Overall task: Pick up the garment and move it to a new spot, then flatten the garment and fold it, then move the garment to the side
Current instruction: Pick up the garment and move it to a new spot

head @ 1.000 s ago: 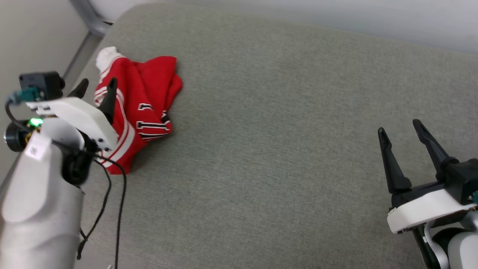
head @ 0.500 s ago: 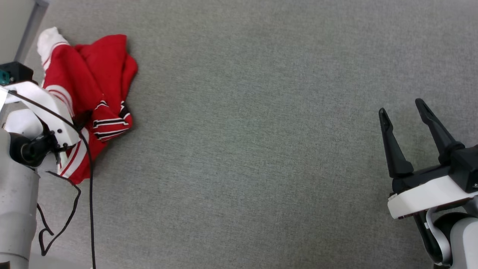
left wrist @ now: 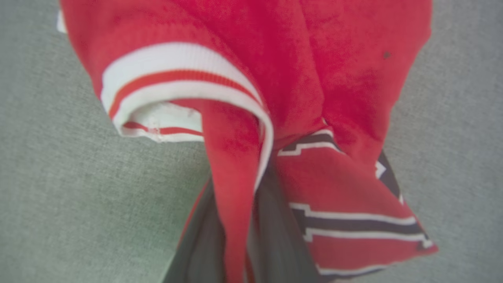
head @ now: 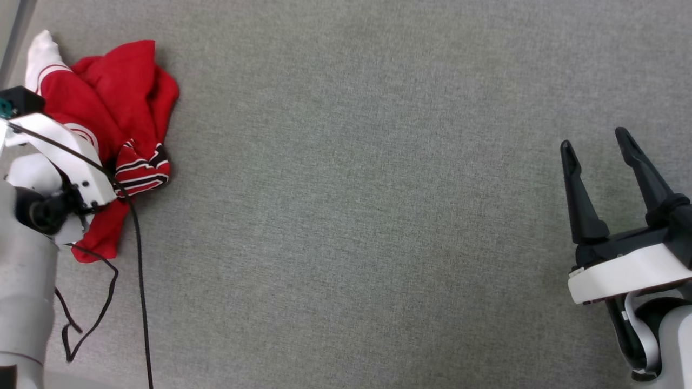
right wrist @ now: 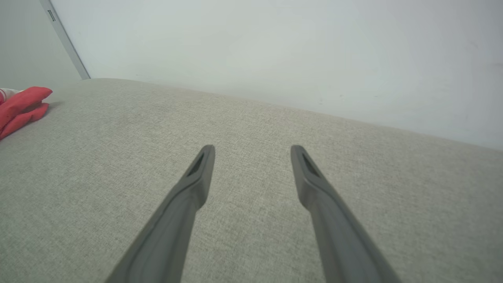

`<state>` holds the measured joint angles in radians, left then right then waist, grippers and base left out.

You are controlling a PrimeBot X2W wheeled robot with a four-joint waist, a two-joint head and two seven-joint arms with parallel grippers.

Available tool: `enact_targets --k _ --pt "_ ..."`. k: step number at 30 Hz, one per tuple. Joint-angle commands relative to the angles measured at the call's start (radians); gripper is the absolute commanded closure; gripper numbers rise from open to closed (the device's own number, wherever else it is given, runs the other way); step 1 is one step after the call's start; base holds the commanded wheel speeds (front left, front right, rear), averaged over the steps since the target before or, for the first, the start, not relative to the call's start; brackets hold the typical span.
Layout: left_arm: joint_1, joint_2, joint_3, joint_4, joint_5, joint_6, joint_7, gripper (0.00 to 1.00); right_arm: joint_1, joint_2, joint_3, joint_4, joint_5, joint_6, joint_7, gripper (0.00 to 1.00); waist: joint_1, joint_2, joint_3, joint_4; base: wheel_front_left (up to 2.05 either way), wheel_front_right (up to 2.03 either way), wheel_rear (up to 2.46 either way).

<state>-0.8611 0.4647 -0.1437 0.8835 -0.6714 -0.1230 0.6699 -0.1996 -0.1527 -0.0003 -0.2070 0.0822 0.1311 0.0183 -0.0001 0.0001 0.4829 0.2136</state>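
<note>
The garment [head: 124,86] lies crumpled at the far left of the grey cushion: red cloth, a white sleeve end, striped trim and black white-outlined lettering. In the left wrist view my left gripper [left wrist: 237,204] is shut on a narrow red fold of the garment [left wrist: 298,70], cloth squeezed between the two dark fingers. In the head view its white housing [head: 59,151] covers the fingers. My right gripper [head: 594,141] stands open at the lower right, far from the cloth, with nothing between its fingers [right wrist: 196,184]. The right wrist view catches a red corner of the garment [right wrist: 21,104] at its left edge.
The grey fabric cushion [head: 351,189] stretches wide between the two arms. A black cable [head: 141,281] hangs from my left wrist across the cushion's left part. A pale wall [right wrist: 275,47] and a grey metal post [right wrist: 65,39] rise behind the cushion's far edge.
The head camera has tilted down and the picture shifted. My left gripper went down into the garment and closed on a fold, bunching the cloth. The right gripper stayed open.
</note>
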Motion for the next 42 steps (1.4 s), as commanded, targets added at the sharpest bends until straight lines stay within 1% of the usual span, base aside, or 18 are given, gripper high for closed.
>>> enact_targets --k 1,6,8,10,14,17,21,26,30,37,42 --pt "0.044 -0.023 -0.025 0.025 0.020 0.001 -0.033 1.00 -0.007 0.006 0.000 0.002 0.004 -0.001 -0.004 0.00 0.0001 -0.0001 -0.018 0.003 0.00 0.00 0.00" --pt "0.017 0.013 -0.032 -0.001 0.052 -0.004 -0.198 1.00 0.009 0.019 0.008 0.032 0.001 -0.001 -0.020 0.00 0.0001 -0.0001 -0.089 0.007 0.00 0.00 0.00" --pt "0.007 0.026 -0.035 -0.015 0.073 -0.004 -0.284 1.00 0.019 0.026 0.009 0.044 -0.002 -0.001 -0.030 0.00 0.0001 -0.0001 -0.122 0.008 0.00 0.00 0.00" --pt "-0.001 0.027 -0.040 -0.035 0.097 -0.004 -0.381 1.00 0.026 0.031 0.008 0.053 -0.008 -0.001 -0.040 0.00 0.0001 -0.0001 -0.153 0.009 0.00 0.00 0.00" --pt "0.020 0.020 -0.048 -0.056 0.131 0.001 -0.545 1.00 0.051 0.053 -0.006 0.077 -0.001 -0.001 -0.059 0.00 0.0001 -0.0001 -0.221 0.005 0.00 0.00 0.00" --pt "0.044 0.006 -0.057 -0.078 0.157 0.013 -0.661 1.00 0.075 0.067 -0.022 0.094 -0.007 -0.001 -0.070 0.00 0.0001 -0.0001 -0.272 0.000 0.00 0.00 0.00" --pt "0.084 -0.021 -0.058 -0.118 0.166 0.028 -0.773 1.00 0.110 0.083 -0.038 0.106 -0.005 -0.001 -0.077 0.00 0.0001 -0.0001 -0.332 -0.011 0.00 0.00 0.00" --pt "0.129 -0.076 -0.067 -0.185 0.168 0.050 -0.859 1.00 0.152 0.095 -0.056 0.110 0.003 -0.001 -0.078 0.00 0.0001 -0.0001 -0.383 -0.023 0.00 0.00 0.00" --pt "0.160 -0.126 -0.091 -0.246 0.180 0.071 -0.884 1.00 0.167 0.099 -0.050 0.111 0.010 -0.001 -0.073 0.00 0.0001 -0.0001 -0.408 -0.052 0.00 0.00 0.00" --pt "0.224 -0.207 -0.155 -0.371 0.196 0.082 -0.895 1.00 0.177 0.102 -0.039 0.106 0.010 -0.001 -0.066 0.00 0.0001 -0.0001 -0.423 -0.153 0.00 0.00 0.00" --pt "0.281 -0.253 -0.210 -0.454 0.205 0.076 -0.893 1.00 0.181 0.103 -0.051 0.094 0.014 -0.001 -0.062 0.00 0.0001 -0.0001 -0.407 -0.233 0.00 0.00 0.00"
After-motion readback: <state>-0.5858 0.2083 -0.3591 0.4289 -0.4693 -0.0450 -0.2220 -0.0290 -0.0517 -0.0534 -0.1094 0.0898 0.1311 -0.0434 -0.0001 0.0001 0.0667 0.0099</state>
